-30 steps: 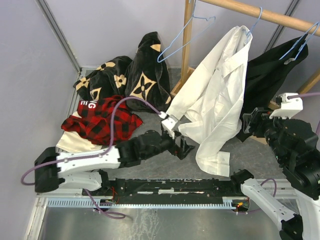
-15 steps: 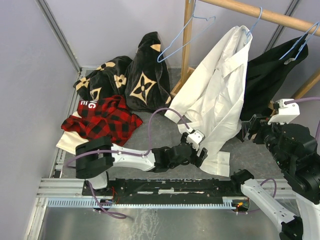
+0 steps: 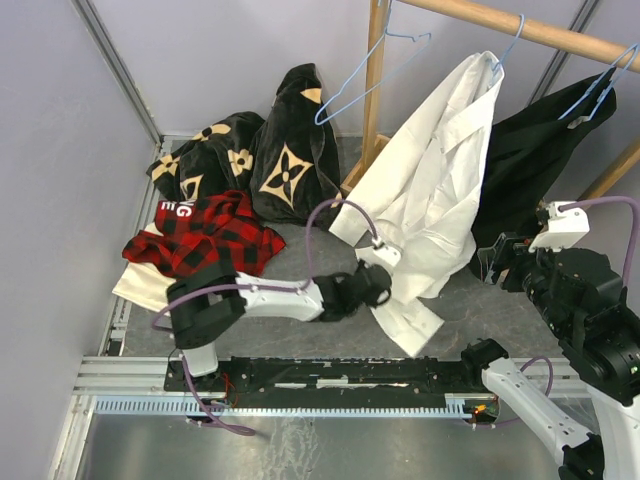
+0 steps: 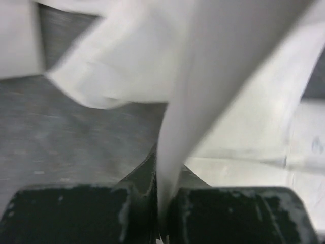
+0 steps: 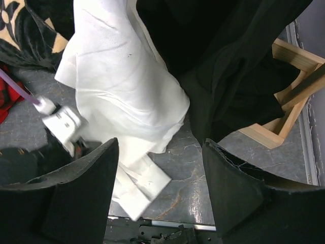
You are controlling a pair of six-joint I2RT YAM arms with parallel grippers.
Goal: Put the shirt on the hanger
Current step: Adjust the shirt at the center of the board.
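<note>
Grey table (image 3: 470, 315) under a flowered black garment (image 3: 290, 150), red plaid shirt (image 3: 205, 240), cream cloth (image 3: 140, 285).

Soft, even light fills the top view, which is sharp except for the blurred left arm, with faint shadows under the cloth. The shirt (image 3: 430, 190) is bright, almost washed out. The left wrist view is smeared with blur, and the left gripper (image 4: 162, 208) is dim. In the right wrist view the right gripper (image 5: 160, 152) is dark and soft, and the black garment (image 5: 228, 61) loses detail.
</note>
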